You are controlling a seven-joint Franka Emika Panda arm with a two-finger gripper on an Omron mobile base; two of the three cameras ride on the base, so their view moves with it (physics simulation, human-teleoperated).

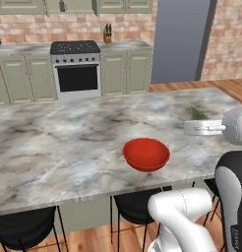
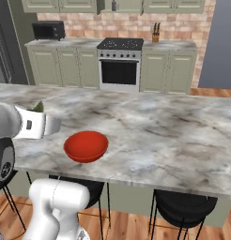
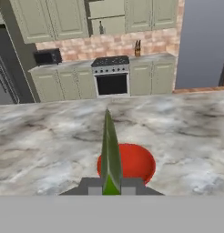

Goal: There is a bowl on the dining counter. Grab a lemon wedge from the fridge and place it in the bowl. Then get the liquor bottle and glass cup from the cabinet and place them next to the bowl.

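The red bowl [image 1: 146,153] [image 2: 86,146] [image 3: 132,164] sits on the marble dining counter [image 1: 64,142] near its front edge. My gripper [image 3: 111,187] is shut on the lemon wedge [image 3: 111,150], a thin green sliver that rises between the fingers. The hand hovers above the counter, beside the bowl and on the robot's side of it. The wedge [image 1: 197,114] [image 2: 38,107] pokes out past the white hand. Part of the grey fridge [image 2: 1,51] shows at the left. The sage-green wall cabinet [image 3: 107,16] hangs above the stove, with a small dark shape inside that is too small to identify.
Black stools [image 1: 24,227] [image 2: 183,208] stand under the counter's front edge. Across the room are the stove [image 1: 76,69], green base cabinets, a microwave [image 2: 48,30] and a knife block [image 1: 107,34]. Bare marble spreads left, right and behind the bowl.
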